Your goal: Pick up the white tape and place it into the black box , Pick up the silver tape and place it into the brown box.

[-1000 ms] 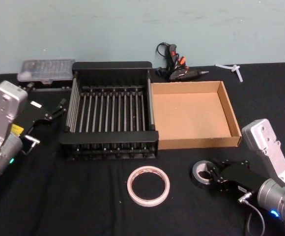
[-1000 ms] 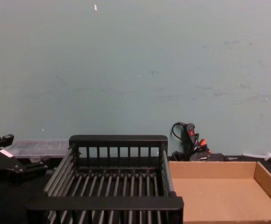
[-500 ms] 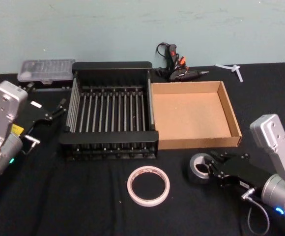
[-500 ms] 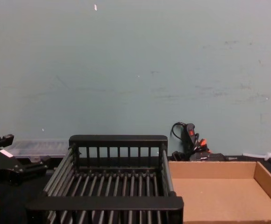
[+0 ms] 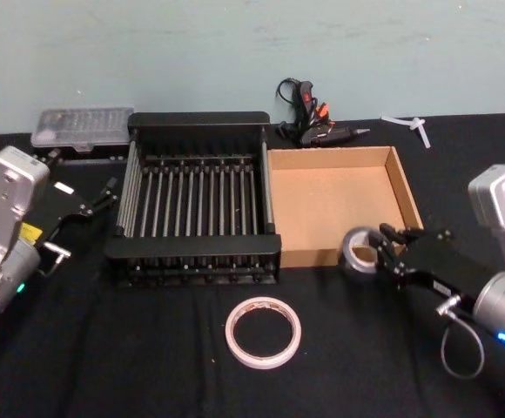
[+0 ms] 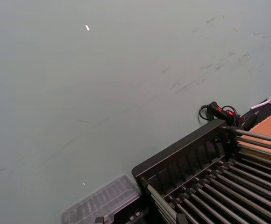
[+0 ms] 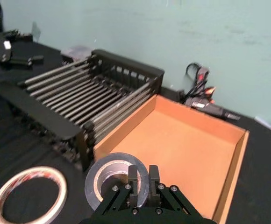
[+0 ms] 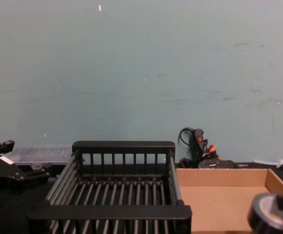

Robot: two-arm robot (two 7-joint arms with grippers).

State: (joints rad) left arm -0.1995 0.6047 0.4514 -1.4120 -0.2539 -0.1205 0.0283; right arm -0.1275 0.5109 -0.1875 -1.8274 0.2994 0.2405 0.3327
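White tape [image 5: 263, 332] lies flat on the black cloth nearest the robot, in front of the black box [image 5: 196, 124], untouched. It looks light, thin and rigid enough; best taken by pinching one wall of the ring, one finger inside the hole.

Right gripper [image 7: 139, 183] has its jaws closed on the wall of the silver tape [image 7: 113, 178], carried clear of the table at the near edge of the brown box [image 5: 407, 187]. The roll is thick and stiff, probably the heavier of the two; its smooth outer face could slip in a one-sided pinch.

Left gripper [image 5: 106, 189] hovers left of the black box; its jaws are wide open.

Beyond: glue gun [image 5: 315, 122].
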